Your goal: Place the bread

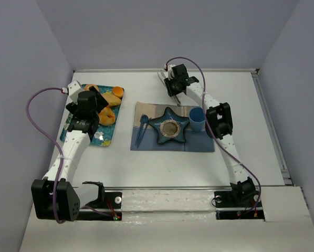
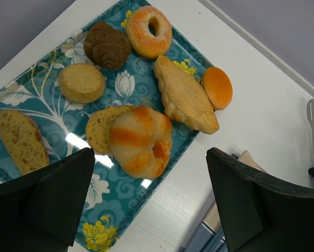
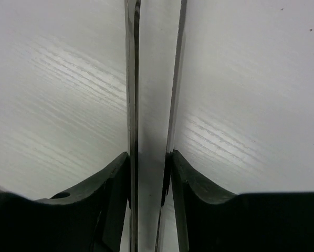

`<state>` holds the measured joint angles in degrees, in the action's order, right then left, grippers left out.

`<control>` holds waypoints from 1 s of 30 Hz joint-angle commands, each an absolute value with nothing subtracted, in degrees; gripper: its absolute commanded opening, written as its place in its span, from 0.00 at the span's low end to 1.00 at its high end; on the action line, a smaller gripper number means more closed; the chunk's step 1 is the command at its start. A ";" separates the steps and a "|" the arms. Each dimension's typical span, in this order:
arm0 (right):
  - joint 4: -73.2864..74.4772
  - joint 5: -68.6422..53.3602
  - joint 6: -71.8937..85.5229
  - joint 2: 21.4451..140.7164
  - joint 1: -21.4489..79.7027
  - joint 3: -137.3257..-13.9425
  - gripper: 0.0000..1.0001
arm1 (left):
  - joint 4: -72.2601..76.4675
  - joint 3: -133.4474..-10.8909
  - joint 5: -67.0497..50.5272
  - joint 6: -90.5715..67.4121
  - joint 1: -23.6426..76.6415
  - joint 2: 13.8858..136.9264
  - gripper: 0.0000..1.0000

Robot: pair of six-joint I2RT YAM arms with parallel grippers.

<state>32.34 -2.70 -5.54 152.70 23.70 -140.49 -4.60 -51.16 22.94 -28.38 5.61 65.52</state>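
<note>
The bread (image 2: 141,142), a small lumpy golden bun with orange-brown crust, lies on the teal flowered tray (image 2: 141,79) near its right edge; in the top view the bread (image 1: 108,116) shows beside my left arm. My left gripper (image 2: 150,153) hangs open above the bread, a finger on each side and clear of it. At the back of the table my right gripper (image 3: 149,163) is shut on a pair of metal tongs (image 3: 154,79), whose two arms it presses together. The top view shows the right gripper (image 1: 174,89) low over the tongs (image 1: 164,80).
The tray also holds a sugared doughnut (image 2: 149,31), a long golden pastry (image 2: 184,97), a brown croissant (image 2: 107,44), a round biscuit (image 2: 82,82) and a toast slice (image 2: 21,140). On a blue-grey placemat (image 1: 199,143) sit a star-shaped plate (image 1: 165,118), a blue cup (image 1: 196,118) and a blue fork (image 1: 142,128).
</note>
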 commanded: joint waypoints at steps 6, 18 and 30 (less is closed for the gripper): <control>27.87 -1.57 -5.28 145.48 24.35 -144.23 0.30 | -6.15 -56.25 26.10 -30.50 5.36 64.43 0.99; 23.11 -29.00 1.05 126.84 26.98 -127.98 0.31 | -7.29 -53.18 26.37 -33.40 5.36 57.13 0.99; 23.12 -16.45 -9.49 110.39 45.24 -105.74 0.46 | -11.16 -51.86 26.98 -39.54 5.36 52.83 0.99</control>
<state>24.32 -22.20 -6.09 112.84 40.07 -108.97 -10.57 -52.75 25.58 -36.40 5.52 55.66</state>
